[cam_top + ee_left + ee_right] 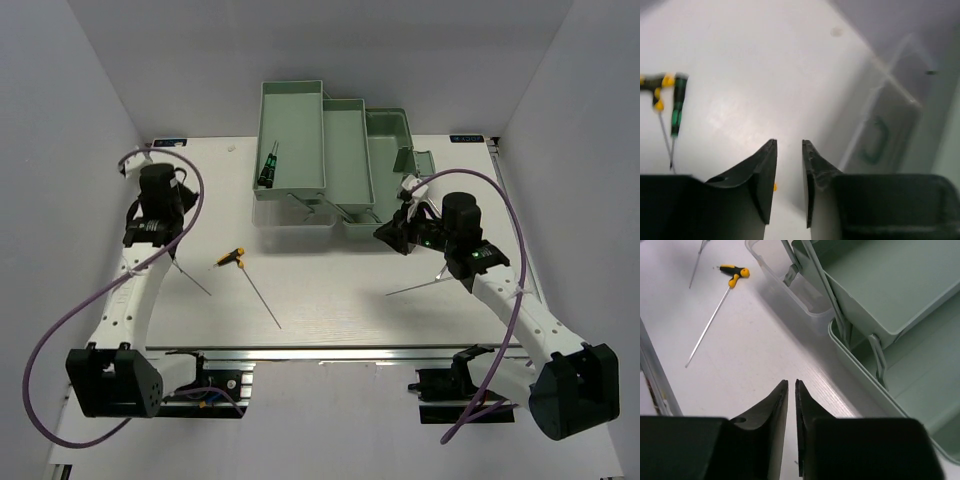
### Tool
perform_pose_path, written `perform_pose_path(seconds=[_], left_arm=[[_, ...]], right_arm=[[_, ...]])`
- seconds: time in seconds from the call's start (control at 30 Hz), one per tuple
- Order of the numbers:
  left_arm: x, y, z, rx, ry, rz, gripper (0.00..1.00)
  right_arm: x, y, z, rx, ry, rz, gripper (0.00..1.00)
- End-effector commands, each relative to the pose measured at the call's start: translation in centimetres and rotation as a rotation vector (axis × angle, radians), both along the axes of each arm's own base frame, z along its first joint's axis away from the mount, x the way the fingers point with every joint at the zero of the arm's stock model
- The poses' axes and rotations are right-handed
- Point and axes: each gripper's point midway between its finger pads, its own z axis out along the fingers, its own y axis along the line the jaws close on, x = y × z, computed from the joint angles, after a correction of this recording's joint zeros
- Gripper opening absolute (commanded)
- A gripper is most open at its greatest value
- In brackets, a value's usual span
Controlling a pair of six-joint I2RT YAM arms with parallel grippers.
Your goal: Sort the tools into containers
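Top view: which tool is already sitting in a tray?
The green-black screwdriver, lying in the leftmost mint tray. The yellow-handled tool and the bare rods lie on the table.

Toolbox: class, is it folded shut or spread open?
Spread open: the toolbox fans out in steps, insides exposed, a screwdriver lying in its leftmost level.

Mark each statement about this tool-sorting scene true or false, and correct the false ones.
1. A green-black screwdriver lies in the leftmost tray. True.
2. The yellow-black tool lies inside a tray. False: it lies on the table.
3. The right end effector grips a screwdriver. False: nothing sits between its fingers.
4. The left end effector is above the table, outside every tray. True.
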Motion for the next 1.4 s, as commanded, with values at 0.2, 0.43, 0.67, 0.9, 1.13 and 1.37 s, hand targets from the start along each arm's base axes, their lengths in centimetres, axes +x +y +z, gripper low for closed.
perform_pose_path(seconds=[0.2, 0.43, 0.67, 0.9, 1.13, 1.37], left_arm=[[-2.9, 8.2, -15.0, -0.053, 0.388, 0.129, 0.60], [-0.9, 11.6, -19.1, 0.027, 0.551, 0.067, 0.64], [0.8, 12.2, -22.1, 0.035, 0.614, 0.013, 0.63], [1.7, 12.5, -23.5, 0.040, 0.635, 0.001, 0.55], [2.0, 11.7, -24.9, -0.008, 0.647, -0.026, 0.23], [2.6, 9.1, -21.0, -0.106, 0.470, -0.068, 0.05]], right_arm=[[0.0, 0.9, 0.6, -0.013, -0.014, 0.096, 0.55], [0.2, 0.9, 0.1, -0.026, -0.001, 0.091, 0.58], [0.7, 0.8, -0.2, -0.040, 0.016, 0.082, 0.58], [1.5, 1.0, 0.1, -0.039, 0.018, 0.077, 0.57], [1.9, 1.2, 0.4, -0.035, 0.027, 0.077, 0.57], [2.1, 1.3, 0.5, -0.036, 0.028, 0.079, 0.56]])
